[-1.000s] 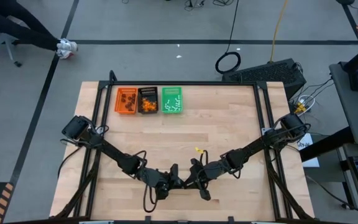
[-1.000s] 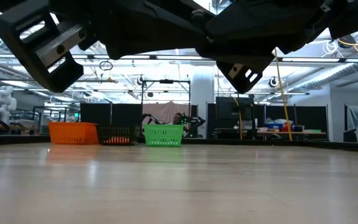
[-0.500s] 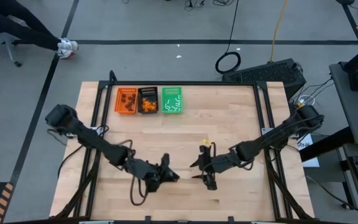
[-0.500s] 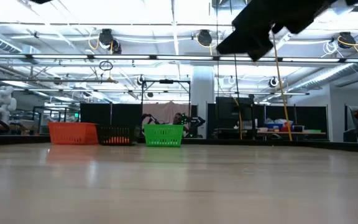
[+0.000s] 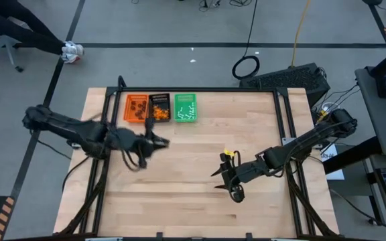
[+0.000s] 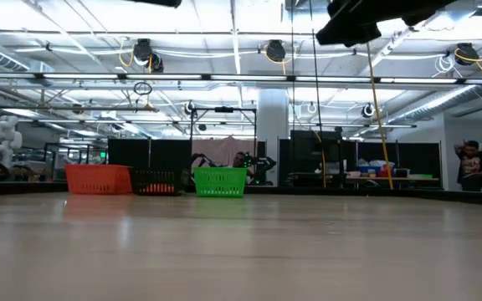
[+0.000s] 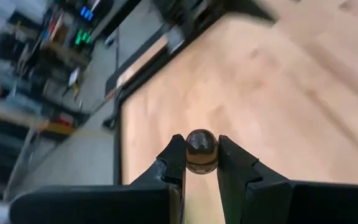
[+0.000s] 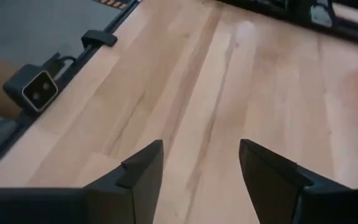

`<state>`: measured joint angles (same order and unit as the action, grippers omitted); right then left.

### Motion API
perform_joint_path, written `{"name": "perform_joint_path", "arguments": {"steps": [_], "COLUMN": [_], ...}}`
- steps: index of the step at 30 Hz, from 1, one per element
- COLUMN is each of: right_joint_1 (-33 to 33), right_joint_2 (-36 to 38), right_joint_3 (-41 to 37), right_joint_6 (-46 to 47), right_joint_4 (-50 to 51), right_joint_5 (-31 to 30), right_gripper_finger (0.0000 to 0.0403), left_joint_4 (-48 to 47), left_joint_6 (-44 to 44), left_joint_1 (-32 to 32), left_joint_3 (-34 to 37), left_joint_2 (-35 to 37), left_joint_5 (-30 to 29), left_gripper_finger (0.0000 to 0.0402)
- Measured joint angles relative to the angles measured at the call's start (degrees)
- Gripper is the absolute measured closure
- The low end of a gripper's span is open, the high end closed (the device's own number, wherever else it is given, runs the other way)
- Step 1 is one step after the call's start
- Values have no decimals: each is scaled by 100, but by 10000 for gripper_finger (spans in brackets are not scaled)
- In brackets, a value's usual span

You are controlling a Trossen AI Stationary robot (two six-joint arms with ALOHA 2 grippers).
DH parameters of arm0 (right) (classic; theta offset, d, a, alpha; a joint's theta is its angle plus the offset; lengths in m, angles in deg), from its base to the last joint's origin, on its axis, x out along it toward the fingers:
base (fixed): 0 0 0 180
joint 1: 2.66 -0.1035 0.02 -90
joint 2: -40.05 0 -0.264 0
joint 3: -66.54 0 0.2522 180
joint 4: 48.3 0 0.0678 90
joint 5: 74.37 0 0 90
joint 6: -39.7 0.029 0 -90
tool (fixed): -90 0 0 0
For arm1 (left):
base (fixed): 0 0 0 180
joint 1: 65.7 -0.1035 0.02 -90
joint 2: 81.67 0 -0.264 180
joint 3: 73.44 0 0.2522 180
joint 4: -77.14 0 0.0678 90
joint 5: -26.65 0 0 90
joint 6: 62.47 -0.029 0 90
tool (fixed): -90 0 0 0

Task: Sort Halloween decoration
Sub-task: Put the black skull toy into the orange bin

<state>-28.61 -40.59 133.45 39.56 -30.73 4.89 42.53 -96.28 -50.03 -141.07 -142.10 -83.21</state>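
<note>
Your table [image 5: 246,134] carries three trays at 11 o'clock: orange [image 5: 137,108], black [image 5: 159,107], green [image 5: 185,108]. Your left gripper [image 7: 201,163], just short of them, pinches one dark brown blob [image 7: 201,150] by its round sides; I judge it could squirt out, or land among the orange blobs [image 5: 158,115] in the black tray. Your right gripper [image 8: 201,163] hangs open and empty at 5 o'clock.

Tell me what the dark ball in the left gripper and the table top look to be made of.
Dark brown ball, pinched in the left gripper: probably hard glossy plastic, since a bright highlight sits on its smooth round surface; the exact material is unclear.
Table top: light wood, apparently sealed or lacquered, with long plank seams, visible grain and a soft sheen.
</note>
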Motion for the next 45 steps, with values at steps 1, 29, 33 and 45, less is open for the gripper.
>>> {"name": "perform_joint_path", "arguments": {"steps": [1,29,33,45], "right_joint_1": [-2,-2,-2,-2], "right_joint_2": [56,2489,2482,2478], "right_joint_3": [0,-1986,-2061,-2428], "right_joint_6": [-121,-811,-810,-1105], "right_joint_4": [58,-173,-380,-1096], "right_joint_5": [0,11,11,24], "right_gripper_finger": [209,277,279,280], "left_joint_4": [-191,-1534,-1083,-471], "left_joint_6": [81,800,928,1400], "left_joint_1": [-143,-4602,-5066,-5656], "left_joint_3": [0,1899,2350,2430], "left_joint_2": [169,1429,1173,123], "left_joint_5": [0,352,339,342], "left_gripper_finger": [352,346,346,341]}}
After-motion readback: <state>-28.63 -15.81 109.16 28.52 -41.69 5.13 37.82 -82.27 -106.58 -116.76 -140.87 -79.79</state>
